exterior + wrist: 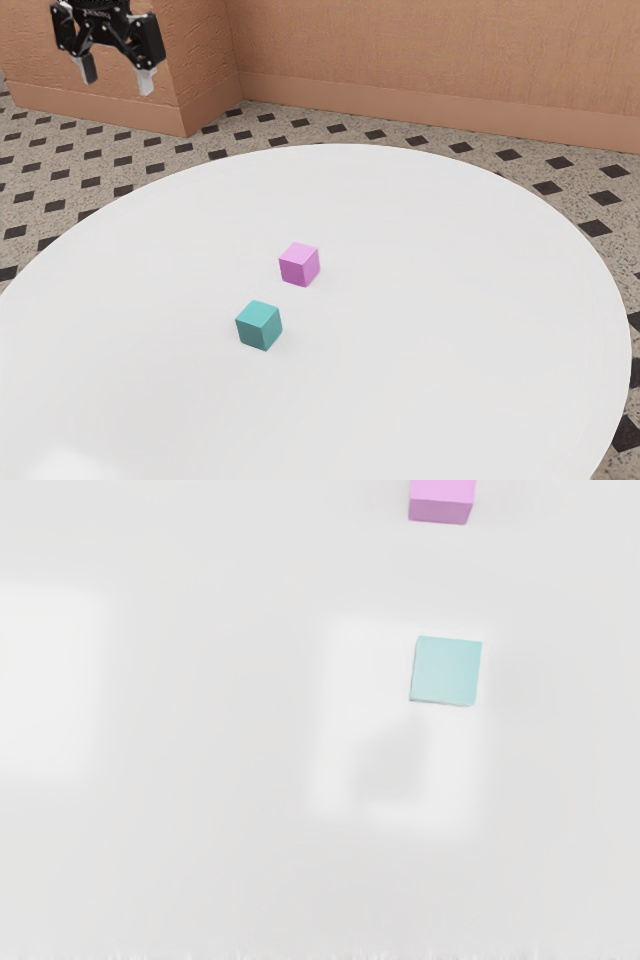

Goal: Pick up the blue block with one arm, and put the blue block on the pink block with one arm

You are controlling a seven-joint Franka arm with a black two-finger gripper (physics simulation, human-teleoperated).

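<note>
A small teal-blue block (259,324) rests on the round white table (450,330), toward the middle. Just behind it and slightly to the exterior view's right sits the pink block (299,264), a short gap apart from it. My gripper (118,75) hangs high at the exterior view's upper left, far above and away from both blocks, its two fingers spread open with nothing between them. From the wrist camera, looking straight down, the blue block (446,670) and part of the pink block (441,501) lie on the white surface.
The table edge curves round at the exterior view's right and back. Beyond it lie a patterned tile floor (560,180) and a brown wall (420,50) with a jutting corner.
</note>
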